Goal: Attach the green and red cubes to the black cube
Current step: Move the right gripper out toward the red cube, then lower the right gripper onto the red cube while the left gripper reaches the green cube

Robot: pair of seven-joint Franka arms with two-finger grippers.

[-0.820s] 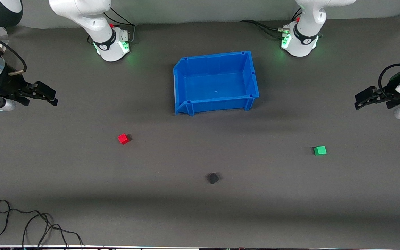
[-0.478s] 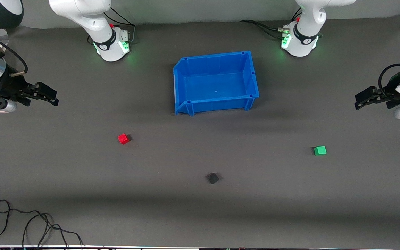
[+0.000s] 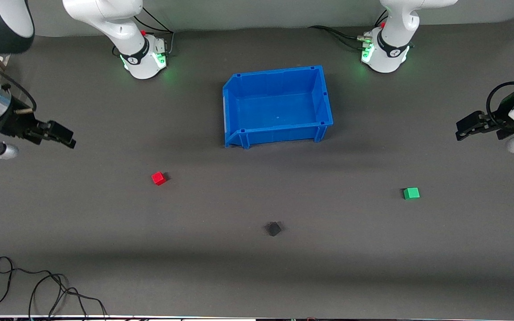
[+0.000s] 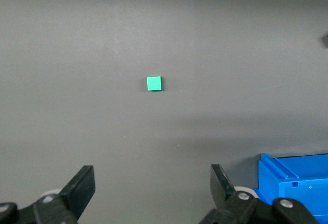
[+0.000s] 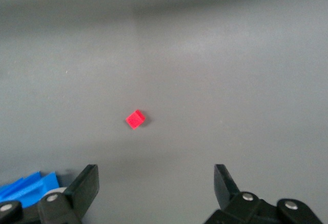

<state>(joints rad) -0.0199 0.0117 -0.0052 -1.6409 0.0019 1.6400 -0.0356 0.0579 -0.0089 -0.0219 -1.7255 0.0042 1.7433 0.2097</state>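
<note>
Both claws up and wide apart, left gripper (image 3: 462, 129) and right gripper (image 3: 63, 136) at the table's ends, with red cube (image 3: 159, 178), green cube (image 3: 411, 193), black cube (image 3: 274, 228) lying well apart on the mat, black one nearest the front camera.

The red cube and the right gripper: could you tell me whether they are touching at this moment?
Apart. The right wrist view shows the red cube alone on the mat, with bare mat between it and the open right gripper.
</note>
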